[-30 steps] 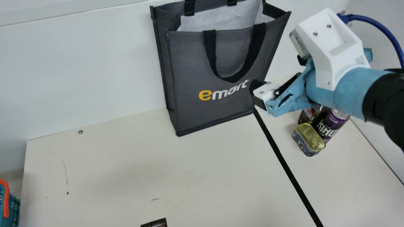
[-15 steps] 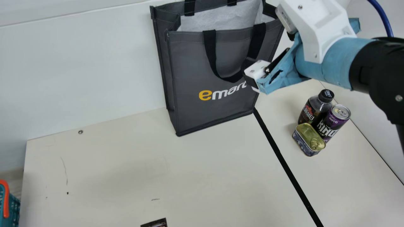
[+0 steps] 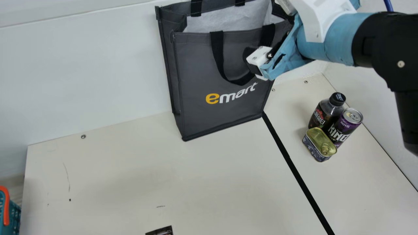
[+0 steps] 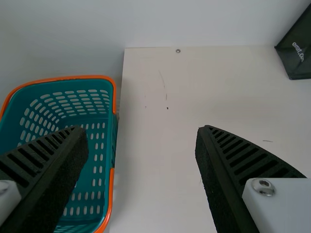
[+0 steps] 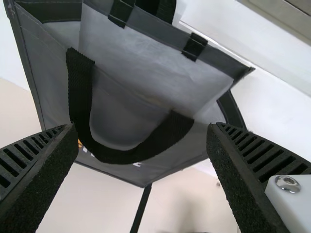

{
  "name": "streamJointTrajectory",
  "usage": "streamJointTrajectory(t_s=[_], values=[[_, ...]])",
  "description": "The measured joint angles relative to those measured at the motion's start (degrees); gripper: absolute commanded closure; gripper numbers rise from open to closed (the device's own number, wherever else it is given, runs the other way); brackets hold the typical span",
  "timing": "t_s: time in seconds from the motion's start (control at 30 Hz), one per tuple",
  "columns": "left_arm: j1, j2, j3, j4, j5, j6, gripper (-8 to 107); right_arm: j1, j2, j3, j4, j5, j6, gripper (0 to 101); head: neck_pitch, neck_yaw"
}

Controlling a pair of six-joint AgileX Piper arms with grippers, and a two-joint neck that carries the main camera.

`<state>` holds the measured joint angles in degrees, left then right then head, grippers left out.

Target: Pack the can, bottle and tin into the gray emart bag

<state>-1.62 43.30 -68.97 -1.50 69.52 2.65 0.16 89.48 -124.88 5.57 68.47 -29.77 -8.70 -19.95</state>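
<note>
Bag: dark gray fabric with stitched edges, a boxy shape standing upright, its mouth open to a pale, crinkly lining.
Handles: black woven straps; the front one droops in a loop down the bag's face.
Bottle: clear and rounded with a ridged black cap and dark label, upright to the right of the bag.
Can: a smooth purple-and-black cylinder with a shiny metal top, upright just beside the bottle, farther from the bag.
Tin: low, round-cornered box with a gold pull-ring lid facing up, close to the bottle and can, right of the bag.
Right claw: before the bag's upper right part, ribbed fingers spread wide, gripping nothing.
Strip: flat, black and narrow, running from the bag's lower right corner toward the front.
Counter: smooth cream board with thin scuffs, under the bag.
Left claw: well left of the bag, ribbed fingers parted, nothing between them.
Basket: teal slotted plastic with an orange rim, well left of the bag, past the counter's edge.
</note>
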Motion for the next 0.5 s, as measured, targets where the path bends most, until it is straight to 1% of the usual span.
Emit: streamJointTrajectory(t_s=[0.1, 0.2, 0.33, 0.5], values=[[0.0, 0.0, 0.0, 0.0, 0.0, 0.0, 9, -0.5, 2.2, -2.9, 1.3, 1.4, -2.1, 10, 0.0, 0.0], [0.0, 0.0, 0.0, 0.0, 0.0, 0.0, 9, -0.9, 4.2, -4.9, 2.6, 1.6, -4.2, 10, 0.0, 0.0], [0.0, 0.0, 0.0, 0.0, 0.0, 0.0, 9, -1.6, 6.4, -6.4, 4.4, 1.5, -7.3, 10, 0.0, 0.1], [0.0, 0.0, 0.0, 0.0, 0.0, 0.0, 9, -2.2, 8.9, -7.1, 6.5, 1.5, -10.1, 10, 0.0, 0.0]])
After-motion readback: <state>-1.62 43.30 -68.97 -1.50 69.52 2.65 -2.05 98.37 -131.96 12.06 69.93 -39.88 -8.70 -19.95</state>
